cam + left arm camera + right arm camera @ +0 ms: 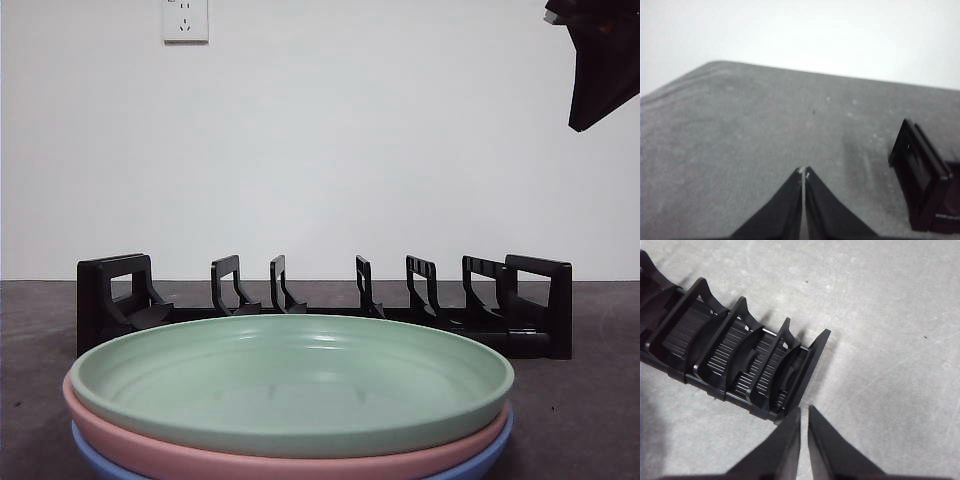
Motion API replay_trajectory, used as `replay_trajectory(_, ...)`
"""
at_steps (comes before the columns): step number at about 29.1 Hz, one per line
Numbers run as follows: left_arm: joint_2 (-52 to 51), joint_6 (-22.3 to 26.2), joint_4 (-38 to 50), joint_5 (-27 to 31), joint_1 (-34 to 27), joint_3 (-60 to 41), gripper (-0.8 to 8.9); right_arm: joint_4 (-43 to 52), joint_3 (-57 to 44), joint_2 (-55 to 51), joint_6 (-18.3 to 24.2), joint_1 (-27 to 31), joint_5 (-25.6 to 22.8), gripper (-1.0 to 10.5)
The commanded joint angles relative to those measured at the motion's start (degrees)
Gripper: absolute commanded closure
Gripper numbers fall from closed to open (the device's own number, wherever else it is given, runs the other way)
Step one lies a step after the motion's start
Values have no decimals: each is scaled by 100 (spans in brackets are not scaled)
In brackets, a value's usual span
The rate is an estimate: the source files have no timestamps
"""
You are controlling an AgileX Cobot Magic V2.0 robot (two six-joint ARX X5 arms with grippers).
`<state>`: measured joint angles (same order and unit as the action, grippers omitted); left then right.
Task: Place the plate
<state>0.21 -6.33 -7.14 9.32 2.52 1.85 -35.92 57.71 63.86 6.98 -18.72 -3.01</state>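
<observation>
Behind the stack of plates, a black rack (pixel 320 305) is stood across the grey surface (pixel 590 420), its upright dividers left empty so that a plate can be slid on edge into any slot. In front of the rack, three plates are nested: a green plate (pixel 290 380) on top, a pink plate (pixel 150 450) under it, and a blue plate (pixel 480 462) at the bottom. The green one is judged to be the plate to be taken first, since it lies uppermost and free.

Neither plate nor rack is touched by an arm. The right gripper (pixel 804 412) is held above the surface just beside one end of the rack (pixel 735 355), its fingers drawn narrow with only a slim gap between them and nothing held. The left gripper (pixel 803 172) is kept over bare surface near the other end of the rack (pixel 922 180), its fingers pressed together and empty. Both are judged to be parked clear of the stack; for a grasp on the green plate's rim, the fingers would first have to be spread.
</observation>
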Motion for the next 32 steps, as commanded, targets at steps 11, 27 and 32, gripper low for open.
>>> replay_trajectory(11, 2, 76, 76, 31, -11, -114, 806, 39, 57, -96, -90, -125, -33, 924)
replay_trajectory(27, 4, 76, 76, 31, -11, -114, 806, 3307, -3932, -3842, 61, 1154, -223, 924)
replay_trajectory(32, 4, 76, 79, 31, -11, -114, 806, 3292, -5132, -5362, -299, 1539, -573, 924)
